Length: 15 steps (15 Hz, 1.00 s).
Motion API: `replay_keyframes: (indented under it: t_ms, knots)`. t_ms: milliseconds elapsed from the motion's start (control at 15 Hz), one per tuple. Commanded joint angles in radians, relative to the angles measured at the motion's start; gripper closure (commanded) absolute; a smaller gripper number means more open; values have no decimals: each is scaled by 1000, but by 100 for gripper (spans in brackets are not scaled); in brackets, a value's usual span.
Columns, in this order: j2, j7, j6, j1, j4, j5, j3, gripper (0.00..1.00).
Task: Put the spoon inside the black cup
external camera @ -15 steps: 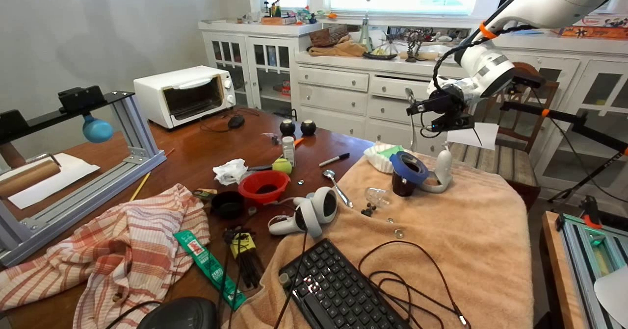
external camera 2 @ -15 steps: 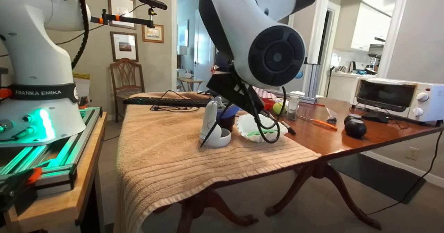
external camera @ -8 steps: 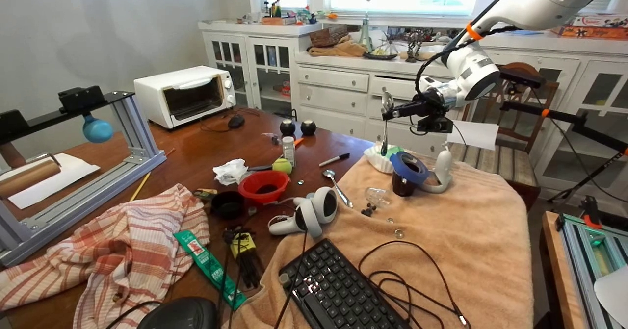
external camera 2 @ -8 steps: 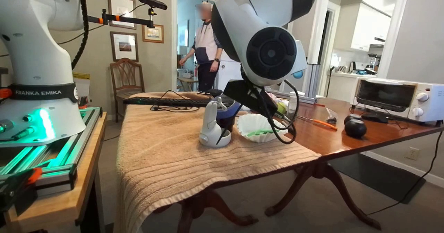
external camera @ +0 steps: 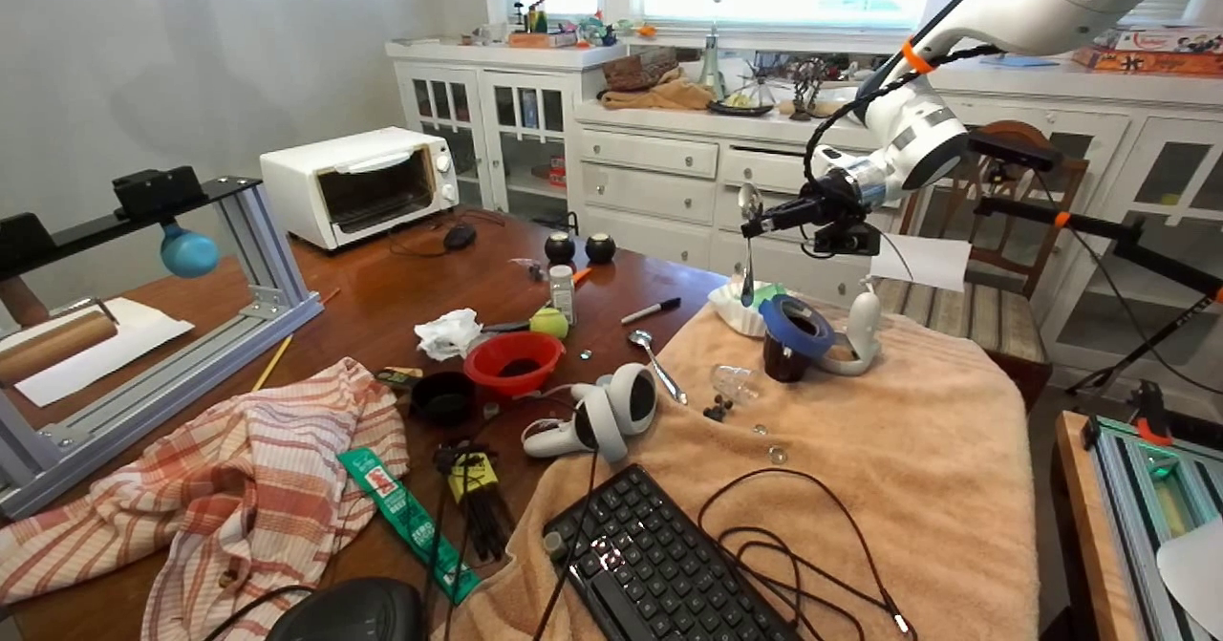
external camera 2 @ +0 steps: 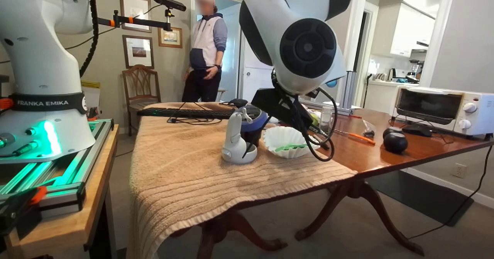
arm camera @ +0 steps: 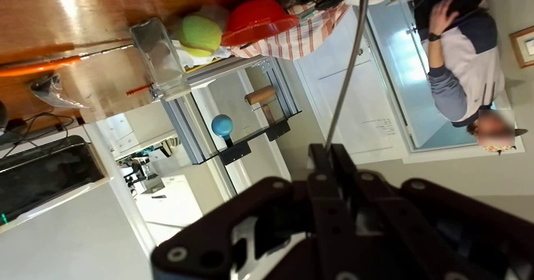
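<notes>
A slim metal spoon (external camera: 748, 273) hangs above the table, bowl end up and handle pointing down, with my gripper (external camera: 748, 229) shut on it. In the wrist view its thin shaft (arm camera: 349, 63) runs up from between the nearly touching fingertips of the gripper (arm camera: 328, 148). One black cup (external camera: 443, 418) stands on the wood beside the red bowl. A second dark cup (external camera: 785, 366), with a blue ring (external camera: 824, 341) around its top, stands on the towel, below and a little right of the spoon in that exterior view. Which one is the task's black cup I cannot tell.
Beside the ringed cup are a white fluted paper bowl (external camera 2: 285, 137) with a green thing inside and an upright white controller (external camera: 865, 326). Another spoon (external camera: 659, 371) lies by the towel's edge. More white controllers (external camera: 607, 416), a red bowl (external camera: 516, 362) and a keyboard (external camera: 659, 565) lie nearer. A person (external camera 2: 204, 50) stands behind.
Holding the spoon, the gripper has moved left and slightly down in an exterior view, mostly in the first half second. A person has appeared at the doorway and moved left.
</notes>
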Motion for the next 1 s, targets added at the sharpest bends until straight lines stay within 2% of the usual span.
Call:
replay_keyframes:
  t_ms: [0,533,933]
  knots:
    - [-1,37,-52,9,18,-23,-22,98]
    - [40,98,-185,-19,108,-106,-49,98]
    - [86,57,-201,-50,163,-146,-54,98]
